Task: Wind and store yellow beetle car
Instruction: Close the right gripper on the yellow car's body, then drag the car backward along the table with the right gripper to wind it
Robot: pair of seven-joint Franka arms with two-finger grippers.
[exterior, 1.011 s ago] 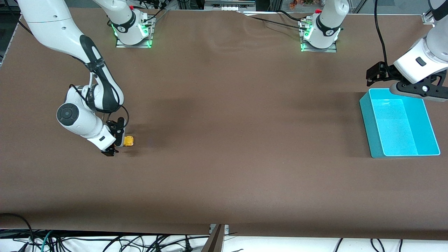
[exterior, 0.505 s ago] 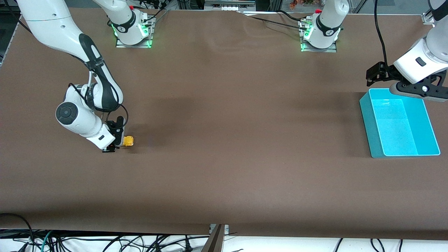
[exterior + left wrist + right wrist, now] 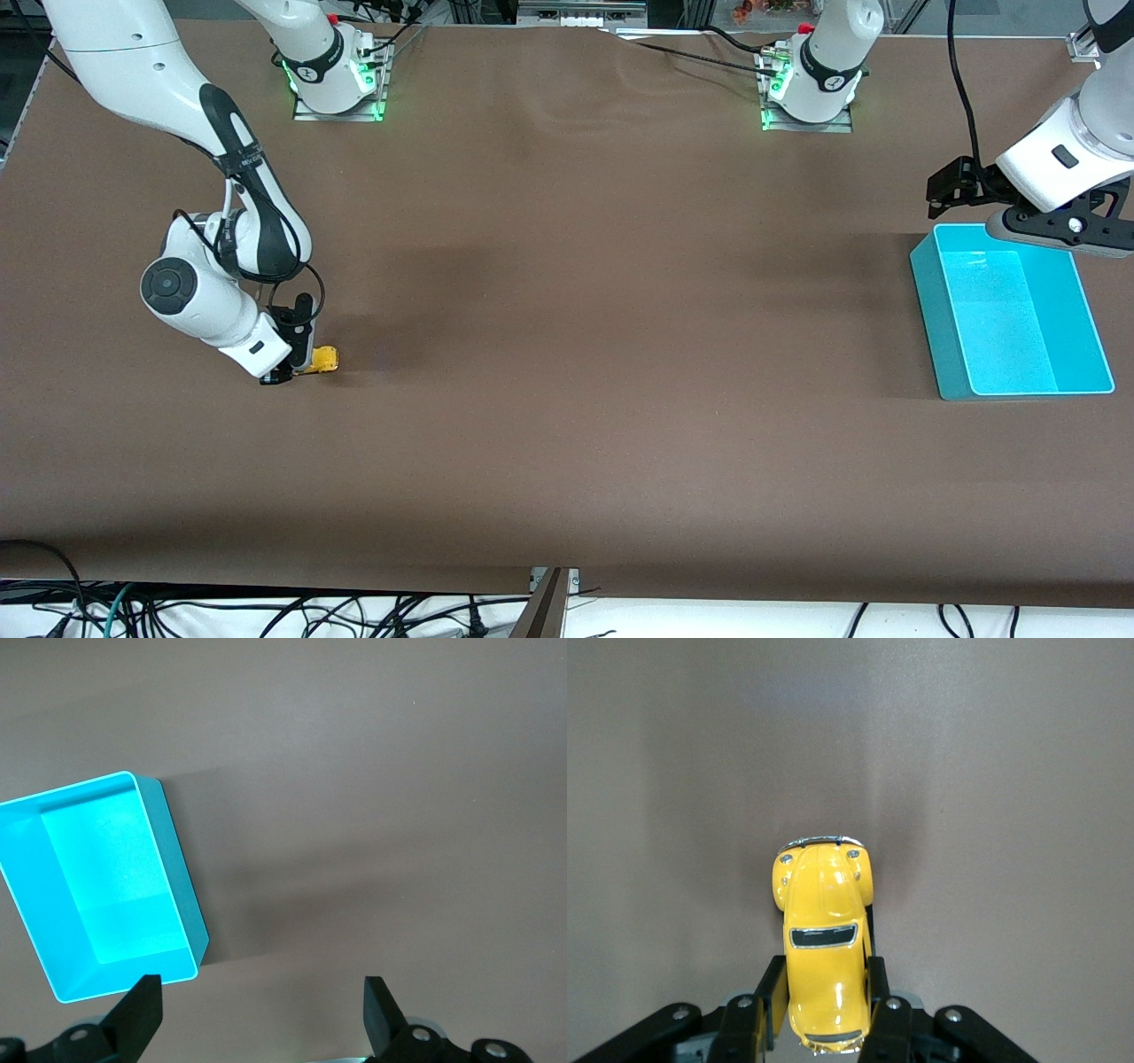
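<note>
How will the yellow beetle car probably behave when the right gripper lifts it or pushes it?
The yellow beetle car looks rigid and glossy, so it may slip between the right gripper fingers, shut on its sides. Being tiny, it is likely light. On its wheels, it would probably roll along the table if pushed.

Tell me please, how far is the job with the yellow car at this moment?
Done: the right gripper has shut its fingers on the sides of the yellow beetle car, which sits on the table at the right arm's end. In hand: that grip only; no winding pull shows yet. Left: wind it, then put it in the empty turquoise bin, where the left gripper waits open above.
</note>
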